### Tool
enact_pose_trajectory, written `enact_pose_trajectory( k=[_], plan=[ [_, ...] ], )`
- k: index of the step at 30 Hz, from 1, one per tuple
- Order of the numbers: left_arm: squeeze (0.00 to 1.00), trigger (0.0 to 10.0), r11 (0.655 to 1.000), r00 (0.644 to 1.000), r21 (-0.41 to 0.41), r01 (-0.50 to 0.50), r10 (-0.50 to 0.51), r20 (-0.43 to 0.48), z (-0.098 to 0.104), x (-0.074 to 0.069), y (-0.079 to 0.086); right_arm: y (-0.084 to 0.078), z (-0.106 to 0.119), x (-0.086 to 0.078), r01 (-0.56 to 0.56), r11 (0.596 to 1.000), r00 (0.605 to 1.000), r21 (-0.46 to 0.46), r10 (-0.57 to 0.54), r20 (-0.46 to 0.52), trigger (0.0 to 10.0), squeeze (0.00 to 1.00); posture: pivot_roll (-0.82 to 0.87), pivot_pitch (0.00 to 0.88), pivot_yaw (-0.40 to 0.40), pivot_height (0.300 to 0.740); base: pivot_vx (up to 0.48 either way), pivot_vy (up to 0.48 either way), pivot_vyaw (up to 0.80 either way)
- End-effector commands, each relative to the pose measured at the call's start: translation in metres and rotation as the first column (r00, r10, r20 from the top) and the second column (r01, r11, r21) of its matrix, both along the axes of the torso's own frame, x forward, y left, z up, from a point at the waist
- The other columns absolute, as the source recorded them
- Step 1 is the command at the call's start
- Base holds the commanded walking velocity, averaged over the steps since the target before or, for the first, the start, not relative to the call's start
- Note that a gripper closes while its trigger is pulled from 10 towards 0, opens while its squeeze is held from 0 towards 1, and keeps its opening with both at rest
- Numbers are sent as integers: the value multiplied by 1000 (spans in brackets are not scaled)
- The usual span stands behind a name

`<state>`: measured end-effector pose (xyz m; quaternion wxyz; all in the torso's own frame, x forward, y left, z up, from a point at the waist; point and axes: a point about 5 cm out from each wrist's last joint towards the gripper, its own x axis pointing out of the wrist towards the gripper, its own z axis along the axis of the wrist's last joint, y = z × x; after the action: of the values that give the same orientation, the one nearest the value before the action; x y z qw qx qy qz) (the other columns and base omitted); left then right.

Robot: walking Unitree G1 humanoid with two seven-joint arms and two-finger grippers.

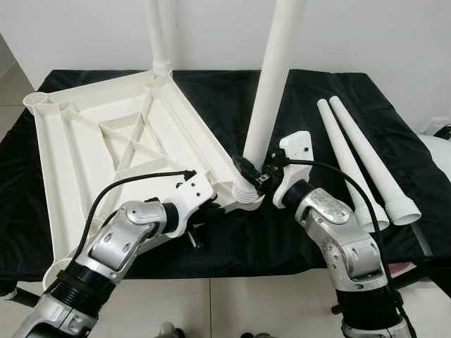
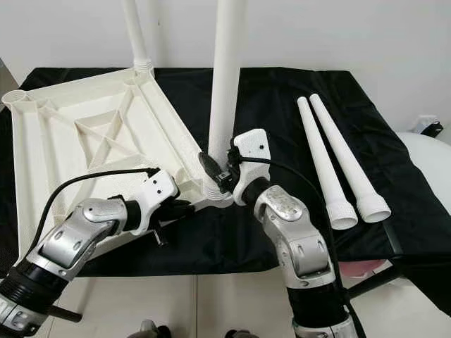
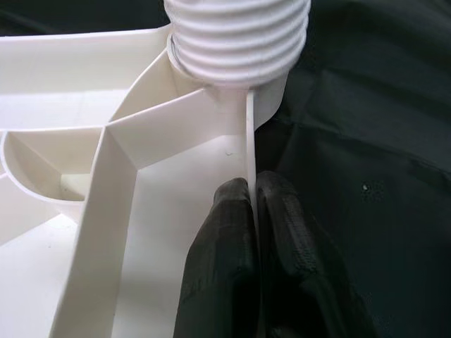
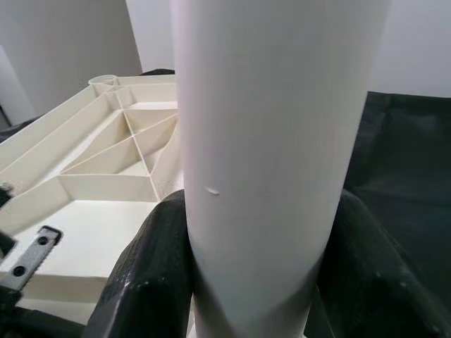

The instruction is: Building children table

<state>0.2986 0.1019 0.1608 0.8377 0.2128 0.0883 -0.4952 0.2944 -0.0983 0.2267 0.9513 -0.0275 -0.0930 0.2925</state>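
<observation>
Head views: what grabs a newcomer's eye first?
The white table leg standing upright at the near corner of the upside-down tabletop, the right end effector clamped around its base. The left end effector pinches the tabletop's edge rib beside that corner. Two spare legs lie on the black cloth at right.

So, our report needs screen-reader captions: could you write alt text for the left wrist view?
Two black fingers of the left gripper pinch the thin side wall of an upturned white plastic tabletop, just below the ribbed, threaded end of a white table leg seated in its corner socket, over black cloth.
</observation>
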Motion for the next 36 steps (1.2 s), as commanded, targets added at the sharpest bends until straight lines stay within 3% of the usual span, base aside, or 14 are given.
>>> enact_pose_trajectory(
  k=[1, 2, 3, 7, 8, 10, 11, 21, 36],
  plan=[
    [0, 4980, 1000, 1000, -24, -15, 15, -7, -4, -2, 7, -2, 3, 1, 7, 1000, 1000, 9, -7, 18, 10000, 0, 16, 143, -17, 740, 0, 0, 0],
    [0, 10000, 1000, 1000, -15, -18, 18, -4, -5, -2, 9, -2, 3, 1, 7, 1000, 1000, 10, -7, 21, 10000, 0, 17, 143, -18, 740, 0, 0, 0],
    [561, 10000, 1000, 1000, -22, -15, 15, 0, -3, -4, 10, -2, 4, 1, 7, 1000, 1000, 12, -7, 23, 10000, 0, 18, 144, -21, 740, 0, 0, 0],
    [561, 10000, 999, 1000, -31, -12, 12, 3, -2, -5, 10, -3, 4, 2, 7, 1000, 1000, 12, -7, 24, 10000, 0, 19, 143, -21, 740, 0, 0, 0],
    [1000, 10000, 996, 1000, -86, 1, -1, 0, 4, -5, 5, -3, 6, 2, 4, 1000, 1000, 16, -4, 29, 10000, 0, 18, 143, -25, 740, 0, 0, 0],
    [1000, 10000, 995, 1000, -103, 2, -2, 1, 6, -5, 2, -3, 6, 2, 3, 1000, 1000, 17, -3, 30, 10000, 0, 18, 143, -25, 740, 0, 0, 0],
    [0, 10000, 993, 1000, -120, 4, -3, 3, 8, -3, -1, -2, 7, 2, 0, 1000, 999, 19, -1, 33, 10000, 0, 16, 143, -25, 740, 0, 0, 0],
    [0, 10000, 993, 1000, -112, -25, 26, 7, 6, 11, -16, -1, 8, 2, -6, 1000, 999, 21, 5, 40, 10000, 0, 6, 138, -20, 740, 0, 0, 0],
    [0, 10000, 998, 996, -64, -20, 15, -83, -18, 0, -6, -5, 7, 2, 7, 1000, 999, 15, -8, 42, 10000, 0, 4, 135, -20, 740, 0, 0, 0]
  ],
)
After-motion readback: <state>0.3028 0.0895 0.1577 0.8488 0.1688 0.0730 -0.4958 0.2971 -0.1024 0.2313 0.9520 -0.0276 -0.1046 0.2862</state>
